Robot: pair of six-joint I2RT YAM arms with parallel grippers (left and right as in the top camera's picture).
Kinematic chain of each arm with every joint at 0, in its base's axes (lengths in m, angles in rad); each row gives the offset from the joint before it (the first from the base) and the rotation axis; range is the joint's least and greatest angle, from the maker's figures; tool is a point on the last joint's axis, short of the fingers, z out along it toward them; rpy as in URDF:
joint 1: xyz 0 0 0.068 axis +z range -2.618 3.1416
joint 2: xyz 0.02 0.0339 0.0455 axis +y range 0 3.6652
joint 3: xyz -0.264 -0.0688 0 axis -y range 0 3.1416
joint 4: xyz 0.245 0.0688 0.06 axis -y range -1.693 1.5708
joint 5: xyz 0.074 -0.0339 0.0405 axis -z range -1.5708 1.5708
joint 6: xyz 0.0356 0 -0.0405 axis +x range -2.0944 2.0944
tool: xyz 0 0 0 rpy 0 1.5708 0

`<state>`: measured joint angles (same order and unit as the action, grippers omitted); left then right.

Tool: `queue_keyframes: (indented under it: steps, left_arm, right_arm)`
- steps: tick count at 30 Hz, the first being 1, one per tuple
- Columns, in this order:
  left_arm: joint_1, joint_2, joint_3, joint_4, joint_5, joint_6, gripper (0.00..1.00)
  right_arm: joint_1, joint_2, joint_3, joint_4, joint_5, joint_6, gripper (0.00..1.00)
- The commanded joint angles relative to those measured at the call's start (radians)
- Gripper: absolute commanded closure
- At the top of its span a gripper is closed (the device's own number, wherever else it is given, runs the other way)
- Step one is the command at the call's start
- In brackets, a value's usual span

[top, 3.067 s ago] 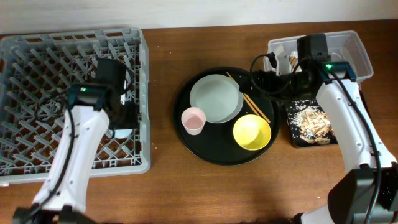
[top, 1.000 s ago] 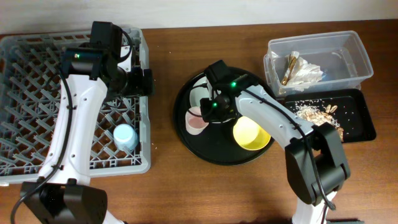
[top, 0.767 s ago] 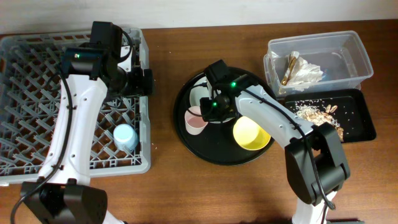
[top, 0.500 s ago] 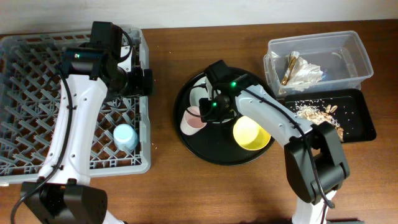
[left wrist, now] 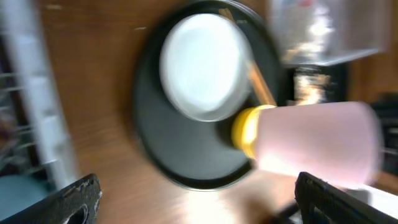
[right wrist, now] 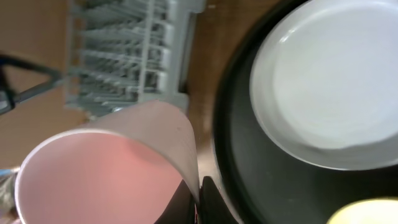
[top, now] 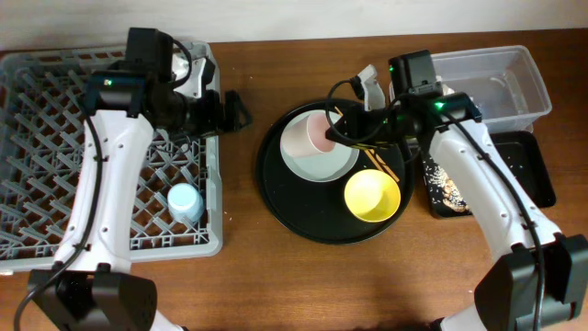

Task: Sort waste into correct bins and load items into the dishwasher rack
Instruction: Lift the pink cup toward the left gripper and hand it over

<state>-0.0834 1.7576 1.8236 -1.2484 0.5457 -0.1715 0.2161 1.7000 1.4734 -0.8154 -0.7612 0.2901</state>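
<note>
My right gripper (top: 336, 130) is shut on the wall of the small pink cup (top: 318, 132) (right wrist: 106, 168) and holds it tilted in the air over the pale grey plate (top: 317, 158) (right wrist: 329, 93). My left gripper (top: 231, 108) (left wrist: 199, 208) stands open and empty just past the right edge of the dishwasher rack (top: 55, 147), facing the cup (left wrist: 317, 143). The yellow bowl (top: 372, 195) and the chopsticks (top: 378, 164) lie on the round black tray (top: 294, 221). A light-blue cup (top: 185, 202) sits in the rack.
The clear tub (top: 510, 87) stands at the back right, partly behind my right arm. In front of it lies the flat black tray (top: 533, 179) with brownish food scraps (top: 446, 188). Bare wooden table (top: 248, 276) runs along the front.
My right gripper has lifted the pink cup off the round tray and swung it up and back over the plate. My left gripper has reached right, out past the rack's edge.
</note>
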Motion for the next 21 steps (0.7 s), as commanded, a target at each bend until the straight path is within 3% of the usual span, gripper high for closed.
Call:
queue_keyframes:
  steps: [1,4,10,15,21]
  left_arm:
    - [0.045,0.002,0.009,0.007,0.338,0.076,0.01]
    - [0.082,0.002,0.009,0.007,0.526,0.145,0.01]
    - [0.113,0.002,0.009,0.008,0.748,0.231,0.01]
    - [0.113,0.002,0.009,0.014,0.855,0.294,0.01]
    - [0.108,0.002,0.009,0.018,0.877,0.305,0.01]
  right_arm:
    - [-0.002,-0.002,0.001,0.008,-0.158,-0.055,0.96]
    - [-0.002,-0.002,0.001,0.04,-0.221,-0.059,0.96]
    - [-0.002,-0.002,0.001,0.109,-0.355,-0.073,0.96]
    - [-0.002,-0.002,0.001,0.139,-0.422,-0.073,0.96]
    - [0.0,-0.002,0.001,0.211,-0.496,-0.064,0.96]
